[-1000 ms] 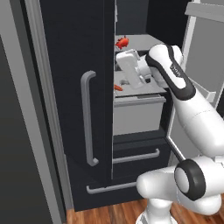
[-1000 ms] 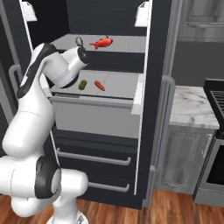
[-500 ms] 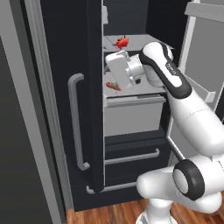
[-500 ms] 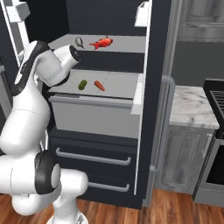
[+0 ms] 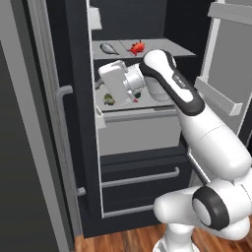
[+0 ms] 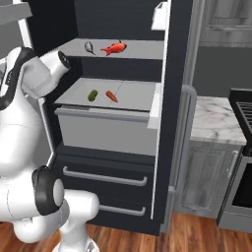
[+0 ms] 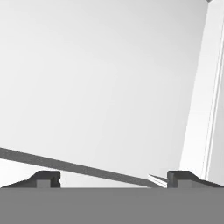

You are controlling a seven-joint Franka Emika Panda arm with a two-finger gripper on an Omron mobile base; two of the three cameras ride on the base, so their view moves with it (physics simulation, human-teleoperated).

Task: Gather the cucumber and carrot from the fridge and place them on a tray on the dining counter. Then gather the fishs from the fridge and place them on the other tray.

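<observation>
The black fridge point(image 6: 103, 177) stands open. On its middle shelf lie the dark-green cucumber point(image 6: 92, 95) and the orange carrot point(image 6: 111, 96), side by side. The upper shelf holds the fishs: a red one point(image 6: 114, 47) and a silver-grey one point(image 6: 89, 47). My hand point(image 5: 115, 81) hovers out in front of the fridge, well clear of the cucumber point(image 5: 109, 100), and faces the left door's light grey inside. My gripper point(image 7: 114, 179) is open, its tips wide apart with nothing between them. The trays and the dining counter are out of view.
The left fridge door point(image 5: 59, 128) with its grey bar handle stands close to my hand. The right door point(image 6: 170, 98) hangs open too. Two drawers point(image 5: 140, 177) sit below the shelves. A marble-topped grey cabinet point(image 6: 216, 118) and a stove point(image 6: 243, 147) stand to the right.
The left fridge door has swung further open to the left. My hand has moved left with it, across the front of the middle shelf. The food has not moved.
</observation>
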